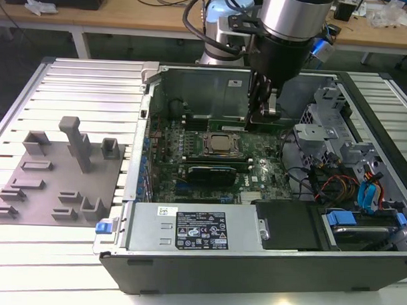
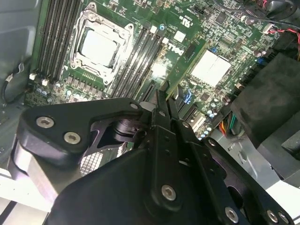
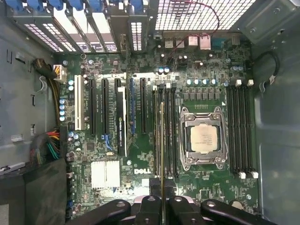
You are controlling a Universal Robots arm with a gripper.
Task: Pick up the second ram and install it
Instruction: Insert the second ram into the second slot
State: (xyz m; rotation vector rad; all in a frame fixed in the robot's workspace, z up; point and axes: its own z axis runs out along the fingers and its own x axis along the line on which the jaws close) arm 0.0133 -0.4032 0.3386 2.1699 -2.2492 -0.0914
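Holding the second ram [image 2: 187, 65] edge-down, gripper [image 2: 165, 97] clenched on its top edge, over the motherboard [image 3: 140, 161] slots at the case's far side. Judged light, stiff, fragile; take it by the edges.

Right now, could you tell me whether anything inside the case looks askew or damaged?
Nothing stands out: the second ram sits straight in the gripper, parallel to the memory slots beside the processor.

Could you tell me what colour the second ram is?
Green; the second ram shows best in the second wrist view.
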